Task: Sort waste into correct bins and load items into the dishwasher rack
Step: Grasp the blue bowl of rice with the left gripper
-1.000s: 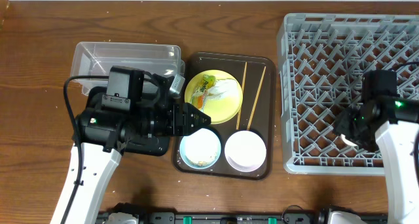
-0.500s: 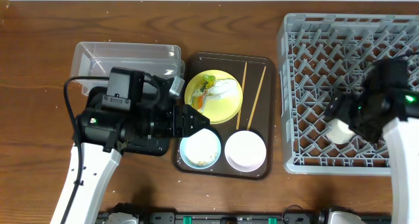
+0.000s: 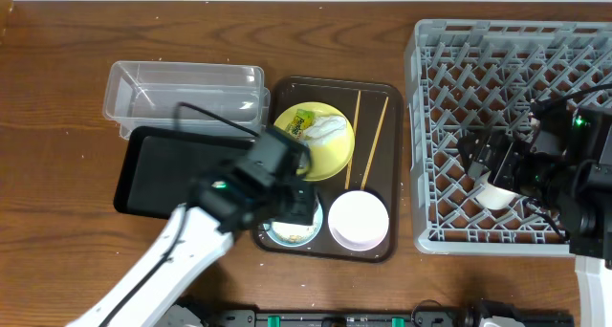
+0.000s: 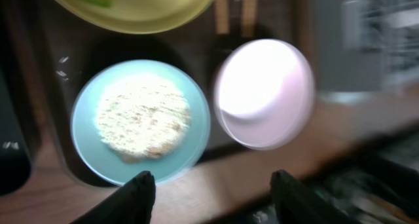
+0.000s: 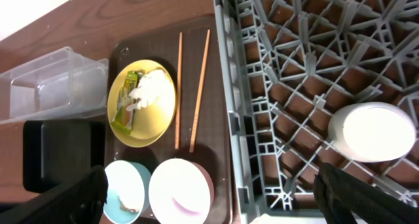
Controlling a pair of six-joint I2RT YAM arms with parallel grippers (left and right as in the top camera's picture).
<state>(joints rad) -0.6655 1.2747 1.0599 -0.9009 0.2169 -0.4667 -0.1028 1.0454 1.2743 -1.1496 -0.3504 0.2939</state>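
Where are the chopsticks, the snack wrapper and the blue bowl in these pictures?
chopsticks (image 5: 178, 91): right wrist view, middle of the left stick.
snack wrapper (image 5: 124, 109): right wrist view, centre of its printed face.
light blue bowl (image 4: 82, 122): left wrist view, bare blue inner wall on its left side.

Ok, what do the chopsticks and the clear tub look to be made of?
The chopsticks look like wood or bamboo: matte pale tan, thin, straight. The clear tub looks like glossy transparent plastic: the table grain shows through it.
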